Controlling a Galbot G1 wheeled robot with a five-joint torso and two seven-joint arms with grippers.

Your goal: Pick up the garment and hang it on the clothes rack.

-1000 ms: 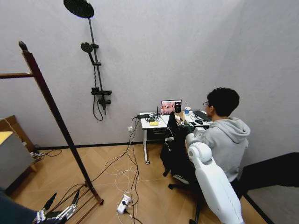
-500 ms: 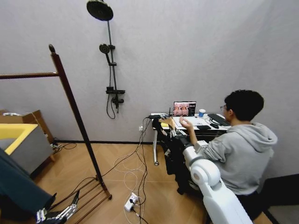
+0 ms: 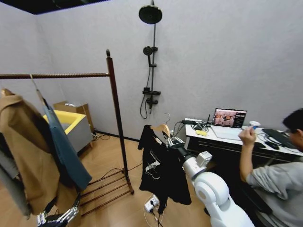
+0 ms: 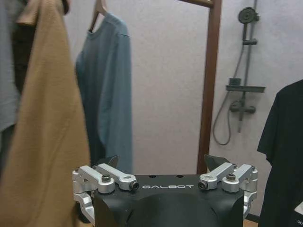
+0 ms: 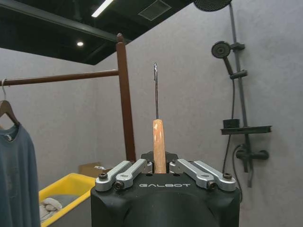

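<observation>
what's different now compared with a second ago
The head camera has swung left, so the whole scene slid right: the clothes rack now shows its rail with a tan coat and teal jacket. The garment hangs in open floor, facing the rack. The right gripper stays clamped on its hanger; the left gripper stays low and open.

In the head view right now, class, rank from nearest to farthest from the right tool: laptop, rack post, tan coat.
From the right tool, shut on the garment's hanger:
1. Rack post, to its left.
2. Laptop, on the desk, right. Close to the post's distance.
3. Tan coat, far left.
</observation>
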